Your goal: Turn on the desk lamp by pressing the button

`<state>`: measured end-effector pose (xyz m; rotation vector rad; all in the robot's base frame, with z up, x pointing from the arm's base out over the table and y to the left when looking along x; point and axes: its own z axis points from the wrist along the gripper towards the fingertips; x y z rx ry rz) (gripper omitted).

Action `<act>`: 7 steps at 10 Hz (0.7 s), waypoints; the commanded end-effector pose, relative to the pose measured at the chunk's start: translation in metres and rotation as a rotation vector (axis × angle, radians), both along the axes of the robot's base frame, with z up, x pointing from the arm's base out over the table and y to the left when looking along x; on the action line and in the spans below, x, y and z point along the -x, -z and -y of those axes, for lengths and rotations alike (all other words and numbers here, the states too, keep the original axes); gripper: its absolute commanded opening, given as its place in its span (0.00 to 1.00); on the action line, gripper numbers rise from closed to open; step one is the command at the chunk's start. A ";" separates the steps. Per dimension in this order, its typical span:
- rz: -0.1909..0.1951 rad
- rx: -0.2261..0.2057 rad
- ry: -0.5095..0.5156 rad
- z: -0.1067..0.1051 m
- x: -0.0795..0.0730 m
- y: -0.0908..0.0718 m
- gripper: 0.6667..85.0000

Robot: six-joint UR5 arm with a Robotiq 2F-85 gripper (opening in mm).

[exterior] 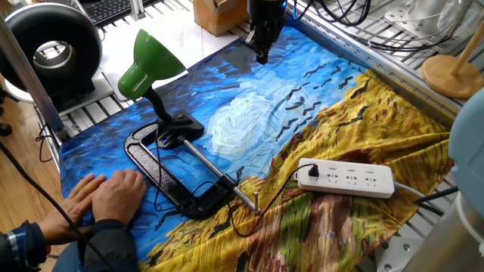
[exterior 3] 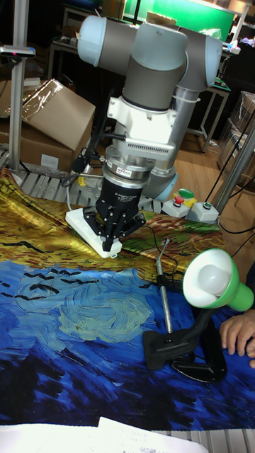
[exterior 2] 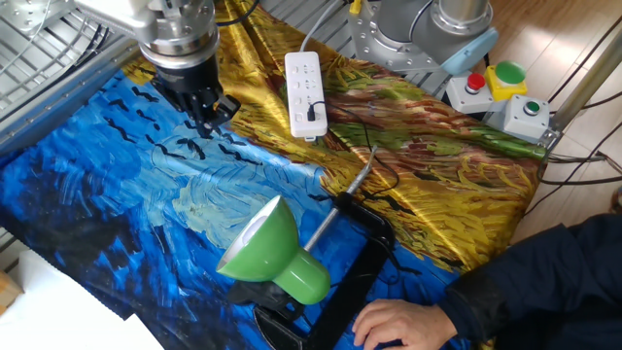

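Lamp handling comes first: the desk lamp (exterior: 151,64) looks light and top-heavy, its glossy green shade riding on a bendy black neck above a small black base (exterior: 179,127) at left centre of one fixed view. A push on the shade or neck would likely flex or tip it, so pressure belongs on the base, straight down. I cannot make out the button itself. A black clamp (exterior: 170,177) lies just beside the base, and a person's hand (exterior: 106,196) rests at lower left. The gripper (exterior: 262,50) hangs at the upper centre, well apart from the lamp; its jaws are clenched.
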<state>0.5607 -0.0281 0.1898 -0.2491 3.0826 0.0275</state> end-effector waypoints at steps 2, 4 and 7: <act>0.058 -0.035 0.070 -0.005 -0.012 -0.001 0.00; 0.075 -0.057 0.134 -0.009 -0.018 -0.002 0.00; 0.017 -0.086 0.171 -0.017 -0.004 -0.002 0.00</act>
